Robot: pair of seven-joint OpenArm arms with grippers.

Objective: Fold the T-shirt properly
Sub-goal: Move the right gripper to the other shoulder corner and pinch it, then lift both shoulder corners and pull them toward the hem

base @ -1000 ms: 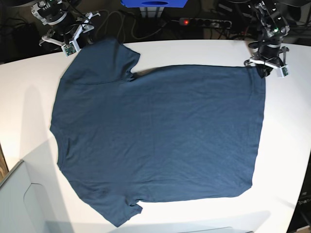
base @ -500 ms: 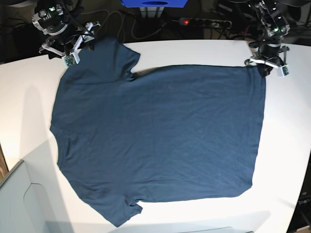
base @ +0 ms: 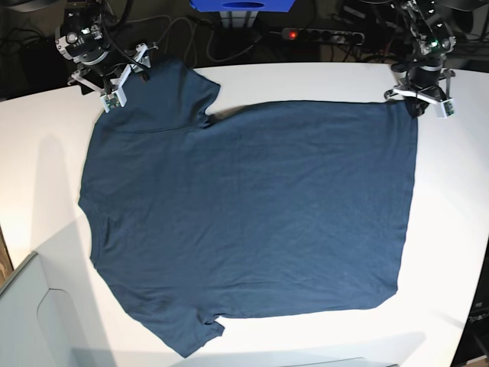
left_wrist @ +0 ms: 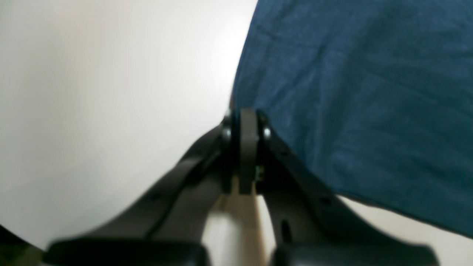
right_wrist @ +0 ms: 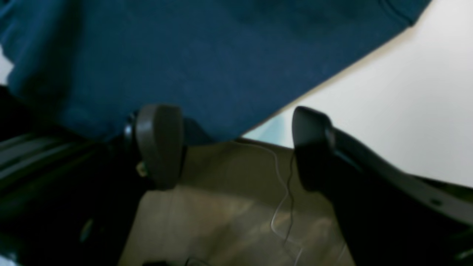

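The dark navy T-shirt (base: 252, 214) lies spread flat on the white table (base: 46, 176), collar side to the left and hem to the right. My left gripper (base: 415, 105) is at the far right hem corner. In the left wrist view its fingers (left_wrist: 247, 122) are pressed together right where the T-shirt (left_wrist: 369, 92) edge ends, pinching the corner. My right gripper (base: 128, 75) is at the far left sleeve. In the right wrist view it (right_wrist: 236, 146) stands open, with the sleeve edge of the T-shirt (right_wrist: 221, 55) reaching between its pads.
The far table edge runs just behind both grippers. Beyond it sit a power strip (base: 321, 34), cables and a blue box (base: 241, 6). A grey box (base: 30, 321) stands at the near left corner.
The right gripper has moved down over the sleeve and opened wider. The left gripper has drawn shut at the hem corner and shifted slightly back.
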